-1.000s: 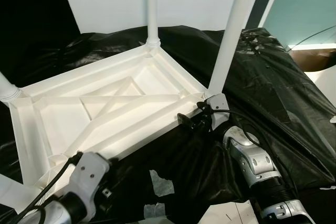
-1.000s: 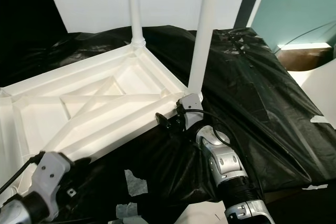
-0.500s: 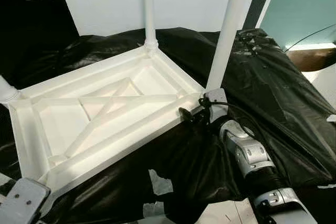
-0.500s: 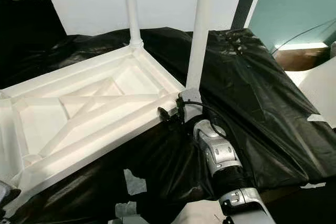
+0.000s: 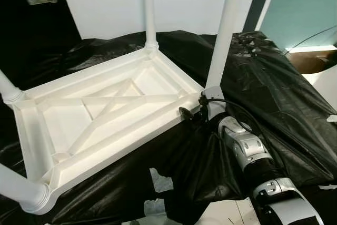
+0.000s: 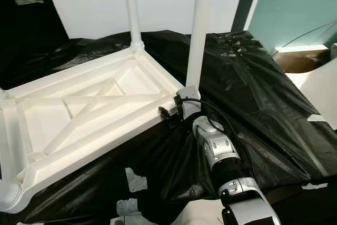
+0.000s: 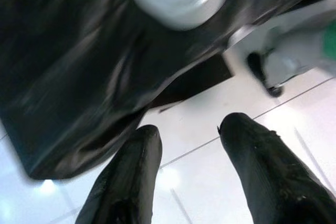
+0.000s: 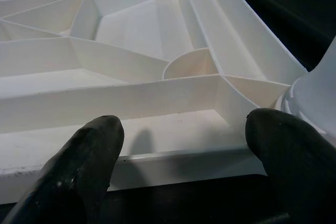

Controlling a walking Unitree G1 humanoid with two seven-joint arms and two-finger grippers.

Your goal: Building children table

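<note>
We see the white table (image 5: 105, 114) lying upside down on black sheeting (image 5: 274, 88) over the worktop, ribbed underside up. Four legs stand in its corners: far leg (image 5: 149, 9), right leg (image 5: 225, 30), left leg (image 5: 8, 90), near leg (image 5: 18, 188). Our right hand (image 8: 184, 156) sits at the table's edge just beside the right leg, fingers (image 8: 84, 166) spread wide, gripping nothing. Our left hand (image 7: 189, 150) hangs just off the sheeting's edge over a white floor (image 7: 210, 182), fingers (image 7: 131, 177) apart, empty. Tape scraps (image 5: 160, 180) stick to the sheeting near the table's front edge.
</note>
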